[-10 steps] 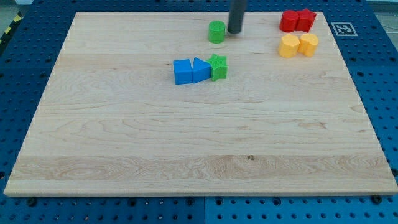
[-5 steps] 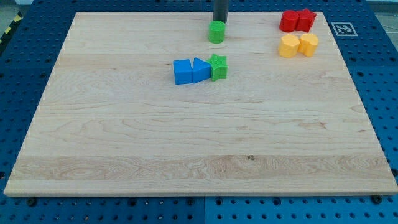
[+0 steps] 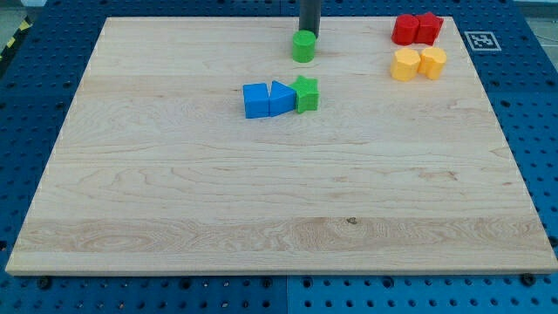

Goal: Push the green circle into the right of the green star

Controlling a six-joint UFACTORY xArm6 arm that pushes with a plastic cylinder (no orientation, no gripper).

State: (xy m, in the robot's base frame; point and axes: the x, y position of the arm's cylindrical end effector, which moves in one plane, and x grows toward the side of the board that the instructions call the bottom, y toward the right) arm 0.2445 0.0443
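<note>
Green circle [image 3: 303,46] near board's top edge, well apart from green star [image 3: 306,93], which touches blue blocks [image 3: 268,99] on its left. My tip [image 3: 309,35] just behind circle at its upper right, seemingly touching; rod bare, clamping nothing. Push barely begun; whole approach to star's right side left. No readable writing; fiducial tag [image 3: 479,40] at upper right.

readable text: none
marker: black-and-white square tag [image 3: 482,40] – no letters or numbers, just right of the wooden board [image 3: 279,201]
</note>
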